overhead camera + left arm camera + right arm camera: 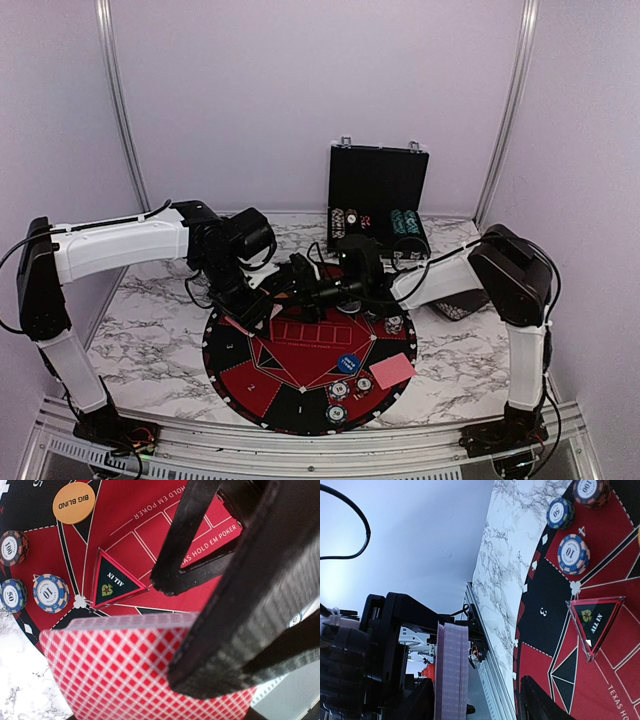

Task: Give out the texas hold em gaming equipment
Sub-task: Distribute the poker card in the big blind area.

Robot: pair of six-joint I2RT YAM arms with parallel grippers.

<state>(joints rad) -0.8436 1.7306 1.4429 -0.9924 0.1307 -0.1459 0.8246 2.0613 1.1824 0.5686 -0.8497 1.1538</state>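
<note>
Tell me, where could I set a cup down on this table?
Bare marble left of the round mat, plus the near-right corner beside it. Crowded: mat's far half under left arm and right arm, chips at its near edge, case behind.

Top view looks down from the near edge over the table — both wrist views sit close, sharing the ALL IN triangle.
</note>
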